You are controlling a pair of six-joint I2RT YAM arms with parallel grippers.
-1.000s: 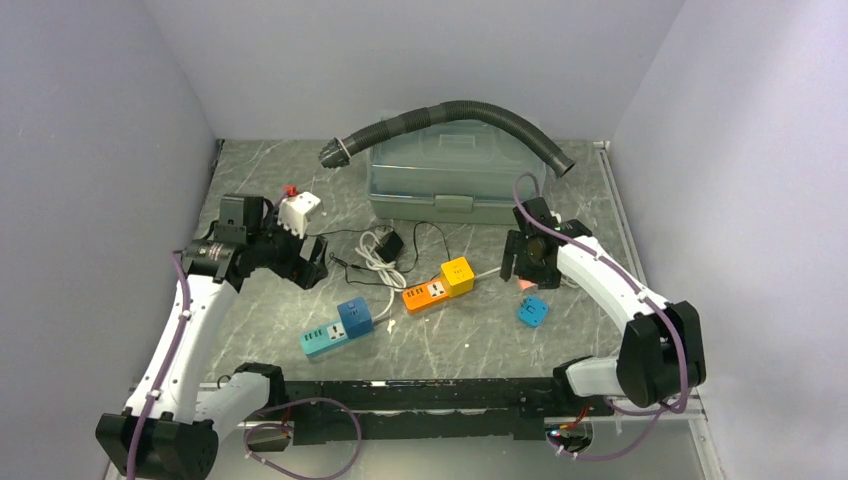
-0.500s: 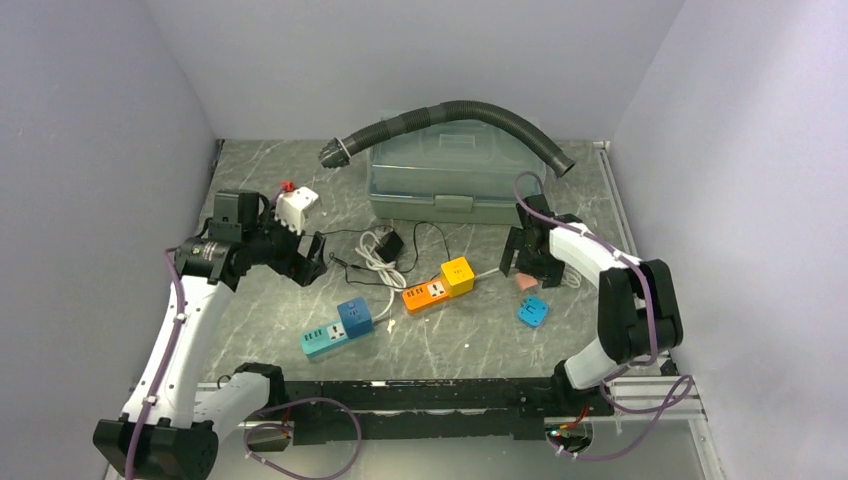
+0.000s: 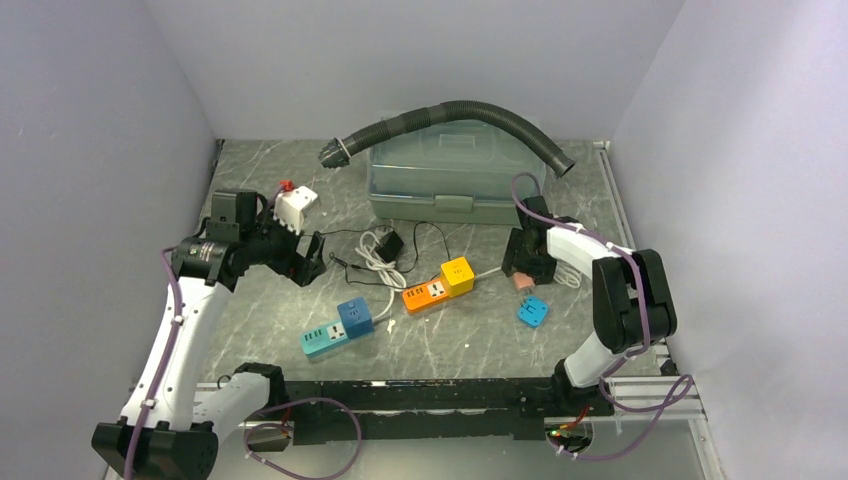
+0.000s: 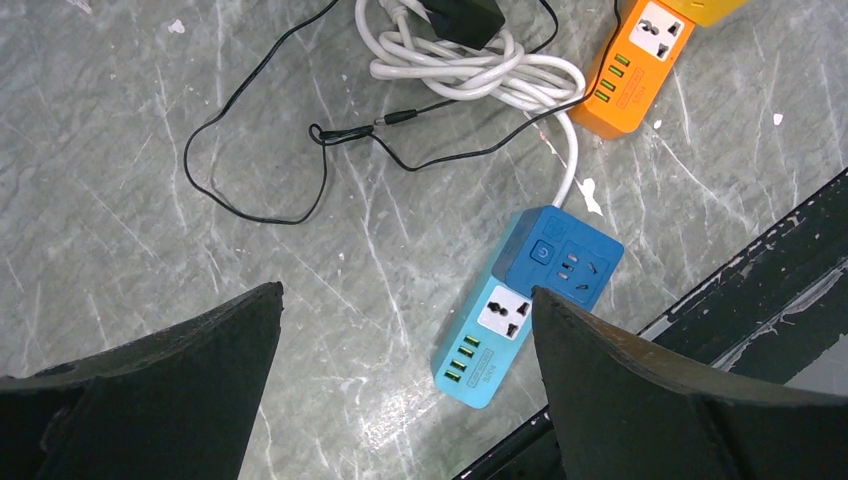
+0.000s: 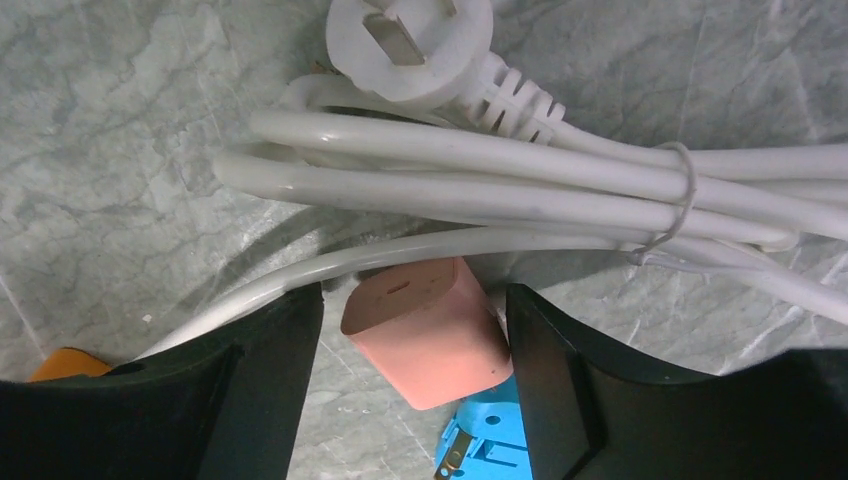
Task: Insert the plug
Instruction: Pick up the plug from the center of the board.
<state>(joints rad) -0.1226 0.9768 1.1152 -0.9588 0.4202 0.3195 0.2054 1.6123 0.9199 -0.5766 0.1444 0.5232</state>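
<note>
A pink plug adapter [image 5: 425, 330] lies on the marble table against a bundled white cable [image 5: 500, 170], with a blue plug [image 5: 490, 450] just below it. My right gripper [image 5: 410, 380] is open and low, its fingers on either side of the pink adapter; the right finger looks close to touching it. In the top view the pink adapter [image 3: 522, 282] peeks out under my right gripper [image 3: 525, 262], right of the orange power strip [image 3: 440, 283]. My left gripper [image 4: 405, 390] is open and empty, hovering above the blue power strip [image 4: 530, 300].
A grey toolbox [image 3: 455, 180] with a black hose [image 3: 450, 110] over it stands at the back. A white part of my arm sits beside my left gripper [image 3: 305, 262]. A black charger with thin cord [image 3: 390, 245] and a coiled white cord [image 4: 470, 70] lie mid-table. The blue plug [image 3: 532, 312] lies right of centre.
My right arm has folded in and its gripper has come down over the pink adapter. My left gripper has risen slightly.
</note>
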